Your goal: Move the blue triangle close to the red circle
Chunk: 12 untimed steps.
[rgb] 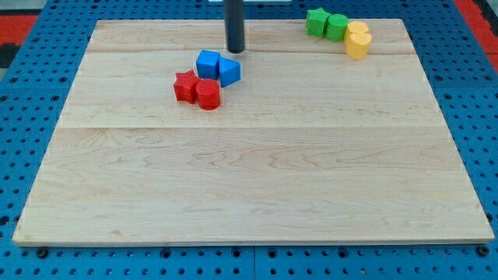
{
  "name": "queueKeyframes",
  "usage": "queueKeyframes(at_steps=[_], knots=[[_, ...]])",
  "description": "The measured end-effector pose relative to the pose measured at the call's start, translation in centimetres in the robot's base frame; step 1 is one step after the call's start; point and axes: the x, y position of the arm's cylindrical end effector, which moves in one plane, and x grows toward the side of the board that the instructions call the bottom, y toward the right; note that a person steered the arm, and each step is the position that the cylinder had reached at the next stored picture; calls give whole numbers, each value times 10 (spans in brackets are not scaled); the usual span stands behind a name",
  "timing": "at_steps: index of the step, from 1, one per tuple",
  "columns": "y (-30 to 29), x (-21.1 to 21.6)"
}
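Blue triangle point(229, 71) touching red circle point(208, 94); my tip point(234, 50) just above.

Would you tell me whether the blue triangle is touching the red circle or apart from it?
Touching, it seems: the blue triangle sits against the red circle with no visible board between. My tip is just above the triangle.

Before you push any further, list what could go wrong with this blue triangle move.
1. My tip sits just above the blue triangle; a push down the view could drive it past the red circle or knock that circle away.
2. The blue cube touches the triangle and may get dragged along.
3. The red star adjoins the circle and may shift too.
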Motion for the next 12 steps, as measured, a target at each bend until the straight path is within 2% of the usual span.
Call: queueKeyframes(at_steps=[2,3,4,5,6,7,8,9,10,11,12], knots=[[0,20],[-1,64],[36,57],[61,4],[6,-8],[-35,8],[-22,64],[16,46],[41,3],[-13,-16],[-35,19]])
